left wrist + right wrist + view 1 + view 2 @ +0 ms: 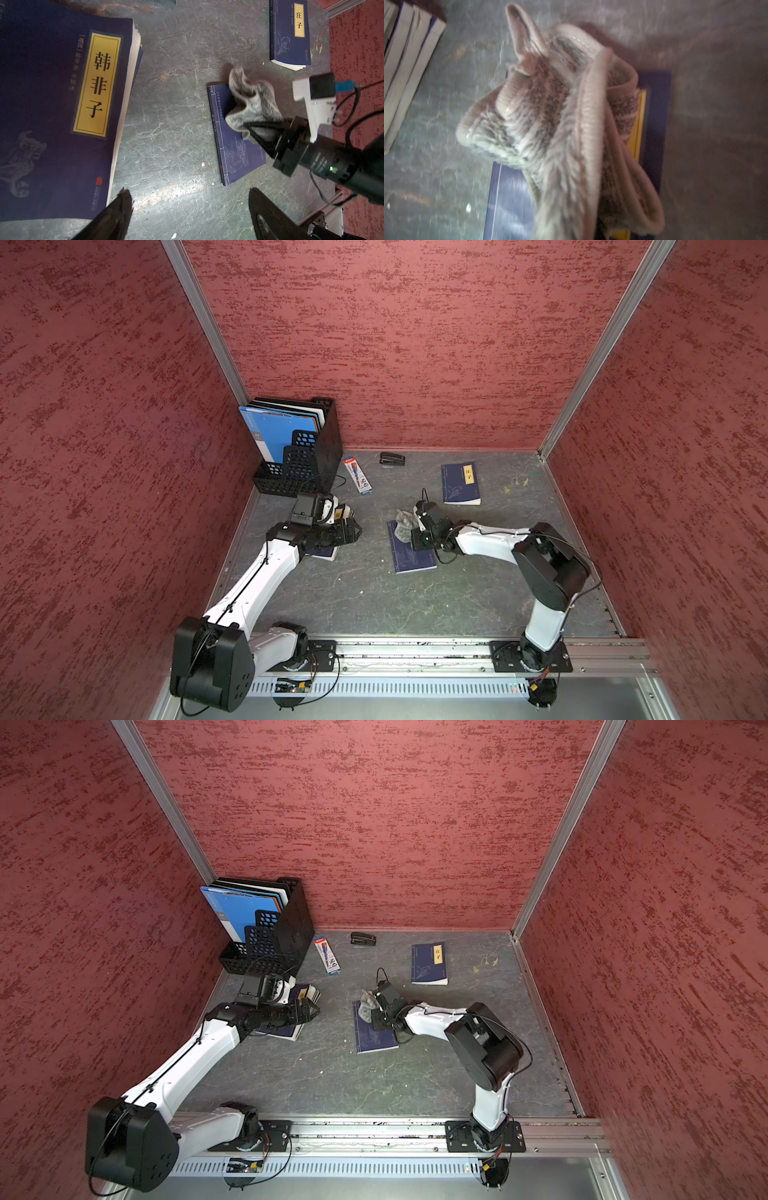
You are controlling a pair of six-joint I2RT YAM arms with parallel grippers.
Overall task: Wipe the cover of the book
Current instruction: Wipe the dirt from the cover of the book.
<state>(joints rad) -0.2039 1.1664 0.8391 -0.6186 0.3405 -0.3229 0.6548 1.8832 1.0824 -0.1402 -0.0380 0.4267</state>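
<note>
Tabletop (374, 605) is cluttered: file rack (307, 448) in the far corner, a stack of dark blue books (52, 104) under your left arm, and another blue book (460, 483) lying alone well off toward the back wall. Your target is the middle book (413, 560), flat on the table, cover up, near the right arm. The grey cloth (249, 104) sits bunched on its far end, over the yellow title label, and overhangs the far edge a little. The right gripper (255, 133) is clamped tight on the cloth and presses it onto the cover. My read is that you are mid-wipe, with the stroke at the far end and the near part of the cover not yet covered by cloth. Next, drag the cloth toward the near edge with steady downward pressure, and keep the wad flat enough that fabric, not fingertip, meets the cover. Nothing pins the book, so it may skate with the cloth; go slow. The left gripper (188, 192) is spread wide and empty, hanging over bare table just beside the stack. You could bring it over to hold a book corner if sliding starts.
</note>
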